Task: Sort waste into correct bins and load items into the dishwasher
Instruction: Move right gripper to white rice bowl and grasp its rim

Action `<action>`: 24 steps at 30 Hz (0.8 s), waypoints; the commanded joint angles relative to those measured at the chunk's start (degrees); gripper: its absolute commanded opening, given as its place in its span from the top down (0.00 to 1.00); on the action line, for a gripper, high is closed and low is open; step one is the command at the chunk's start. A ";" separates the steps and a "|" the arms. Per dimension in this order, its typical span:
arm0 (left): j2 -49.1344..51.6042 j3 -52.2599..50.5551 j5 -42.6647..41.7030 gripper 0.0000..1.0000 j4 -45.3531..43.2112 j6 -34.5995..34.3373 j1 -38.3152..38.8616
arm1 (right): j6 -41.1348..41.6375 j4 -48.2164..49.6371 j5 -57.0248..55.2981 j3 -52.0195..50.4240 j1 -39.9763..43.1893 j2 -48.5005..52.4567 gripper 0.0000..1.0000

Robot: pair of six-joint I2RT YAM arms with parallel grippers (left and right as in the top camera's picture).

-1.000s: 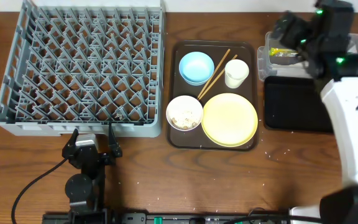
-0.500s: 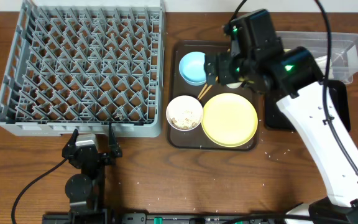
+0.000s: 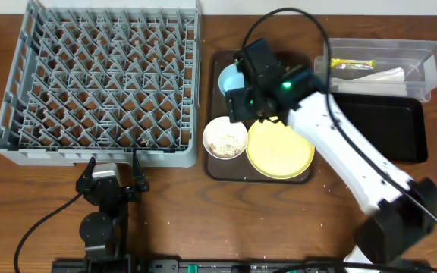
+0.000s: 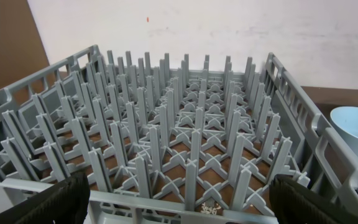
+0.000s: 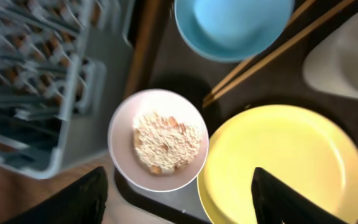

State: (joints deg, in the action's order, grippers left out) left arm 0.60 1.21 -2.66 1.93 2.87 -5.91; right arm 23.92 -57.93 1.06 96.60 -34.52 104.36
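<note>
Right wrist: I see right gripper (image 5: pixel 178 182) jaws apart above round white bowl (image 5: pixel 124 127), grainy crumbs (image 5: pixel 165 142); left gripper (image 4: pixel 179 188) jaws apart too, facing grey pegged rack (image 4: pixel 166 124).

No readable text, labels, brands or numbers in any view. Snack wrapper (image 3: pixel 353 65) lying in the clear tub (image 3: pixel 378 42) has green-and-yellow print, too small to read from overhead; it does not show in either wrist view.
</note>
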 commanded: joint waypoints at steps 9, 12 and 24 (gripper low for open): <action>-0.31 -0.98 0.94 0.06 2.08 0.31 -0.28 | 0.26 1.14 3.67 -0.39 -3.32 12.11 0.71; -0.31 -0.98 0.94 0.06 2.08 0.31 -0.28 | 0.28 0.20 6.54 -0.39 -3.32 13.84 0.83; -0.31 -0.98 0.94 0.06 2.08 0.31 -0.28 | 0.61 -2.67 5.84 -4.24 -3.32 13.90 0.84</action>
State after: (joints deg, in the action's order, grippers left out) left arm 0.60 1.21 -2.63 1.93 2.87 -5.91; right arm 24.10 -60.77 6.85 94.45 -37.41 118.56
